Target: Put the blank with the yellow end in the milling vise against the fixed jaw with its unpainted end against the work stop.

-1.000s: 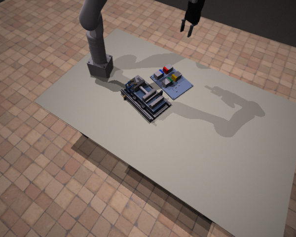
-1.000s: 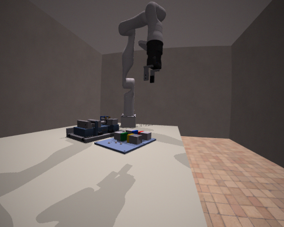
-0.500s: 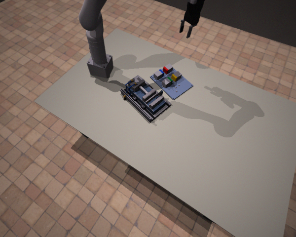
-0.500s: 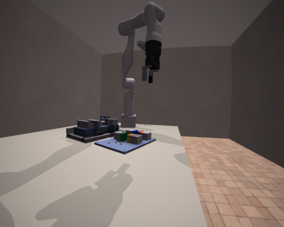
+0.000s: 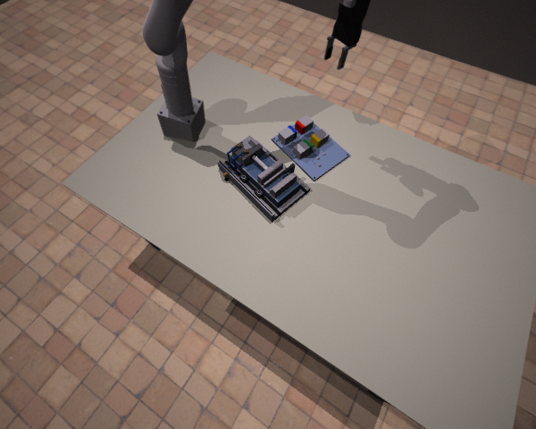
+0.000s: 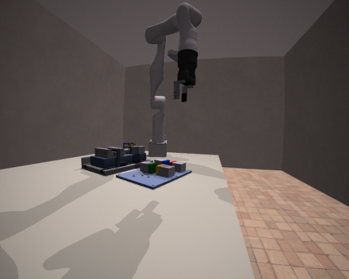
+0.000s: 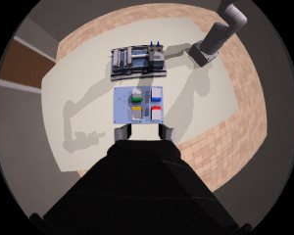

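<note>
From the top view, the gripper (image 5: 337,57) hangs high above the far edge of the table (image 5: 397,295), its fingers spread wide and nothing between them, so it is free to go down for a pick. The blue plate (image 5: 333,161) lies just beside the milling vise (image 5: 263,180), and four grey blanks stand on it in two rows, apart from each other. This spacing probably leaves room for fingers on both long sides of each one. The blank with the yellow end (image 5: 319,137) sits in the row nearer to the right side of the plate, next to the blank with the green end (image 5: 302,147); the red-ended blank (image 5: 304,123) and the blue-ended blank (image 5: 287,134) are in the row behind. From the exterior view, the arm (image 6: 157,75) is folded up tall and the gripper points nearly straight down, well above the plate – a pose that seems chosen for a vertical descent. Here the yellow end points left, toward the vise, and the vise jaws stand apart with an open slot between them, ready to receive a part. From the wrist view, the plate lies almost directly under the camera, between the two dark fingertips, and the vise is beyond it. The work stop is too small to make out in any view – I cannot say which way it points.
</note>
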Motion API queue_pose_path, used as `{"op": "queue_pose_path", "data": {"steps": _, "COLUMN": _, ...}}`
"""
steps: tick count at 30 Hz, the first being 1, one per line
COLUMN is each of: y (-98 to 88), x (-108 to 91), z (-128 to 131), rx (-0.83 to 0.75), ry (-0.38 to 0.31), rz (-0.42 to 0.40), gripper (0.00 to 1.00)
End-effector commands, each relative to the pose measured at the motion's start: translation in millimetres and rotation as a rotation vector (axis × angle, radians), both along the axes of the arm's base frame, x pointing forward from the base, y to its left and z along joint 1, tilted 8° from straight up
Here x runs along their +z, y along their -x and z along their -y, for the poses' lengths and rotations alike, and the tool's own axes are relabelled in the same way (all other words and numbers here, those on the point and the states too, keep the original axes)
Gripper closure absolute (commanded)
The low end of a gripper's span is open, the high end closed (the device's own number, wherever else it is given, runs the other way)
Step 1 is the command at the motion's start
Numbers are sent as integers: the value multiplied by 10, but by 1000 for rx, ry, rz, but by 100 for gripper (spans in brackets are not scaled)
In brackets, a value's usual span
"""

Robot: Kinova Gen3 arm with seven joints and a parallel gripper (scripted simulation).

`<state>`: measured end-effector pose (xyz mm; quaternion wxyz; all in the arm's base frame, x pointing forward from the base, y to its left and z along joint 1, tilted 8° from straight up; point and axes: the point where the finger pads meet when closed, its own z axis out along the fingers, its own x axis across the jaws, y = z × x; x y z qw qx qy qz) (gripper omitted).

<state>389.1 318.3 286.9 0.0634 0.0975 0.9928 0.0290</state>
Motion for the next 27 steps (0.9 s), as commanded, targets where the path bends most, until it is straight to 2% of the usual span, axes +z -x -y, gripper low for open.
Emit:
{"op": "queue_pose_path", "data": {"steps": 1, "y": 3, "x": 19, "z": -14, "rx": 5, "ry": -10, "rz": 2, "gripper": 0}}
{"op": "queue_pose_path", "data": {"steps": 27, "y": -3, "x": 12, "z": 4, "rx": -1, "ry": -2, "rz": 2, "gripper": 0}}
